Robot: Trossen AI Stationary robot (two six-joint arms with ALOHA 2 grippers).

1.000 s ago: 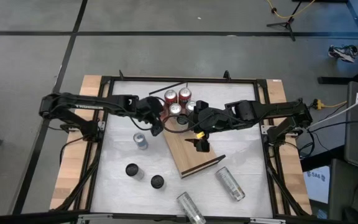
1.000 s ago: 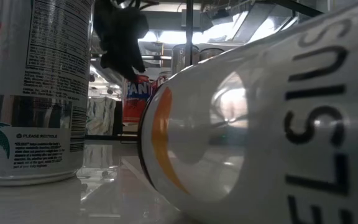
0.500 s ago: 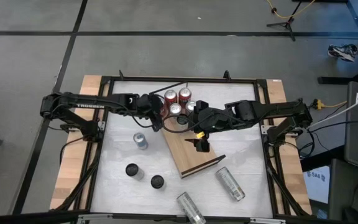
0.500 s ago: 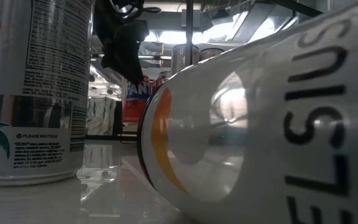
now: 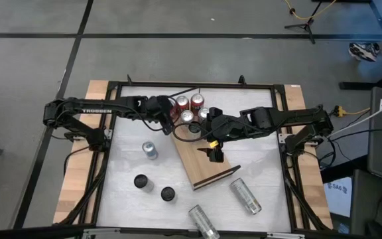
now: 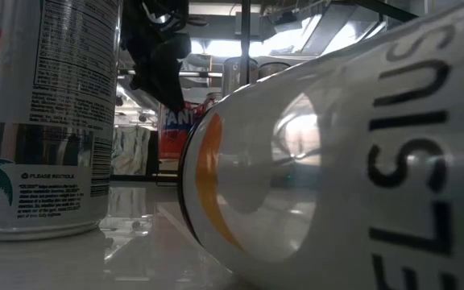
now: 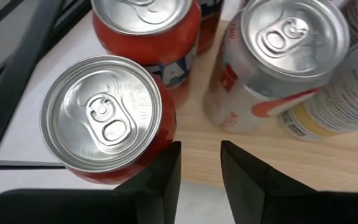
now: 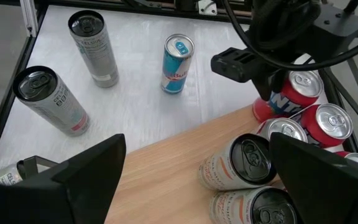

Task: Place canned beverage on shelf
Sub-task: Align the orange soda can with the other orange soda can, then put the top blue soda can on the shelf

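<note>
I see the shelf [image 5: 201, 159] lying slantwise mid-table, red cans [image 5: 182, 102] clustered at its far end. My left gripper [image 7: 199, 180] hovers just beside the nearest red can [image 7: 107, 121], fingers narrowed, grasping nothing. My right gripper [image 5: 212, 156] hangs above the board, spread wide, empty. Blue can [image 8: 177, 63] stands on the table [image 5: 257, 156].
</note>
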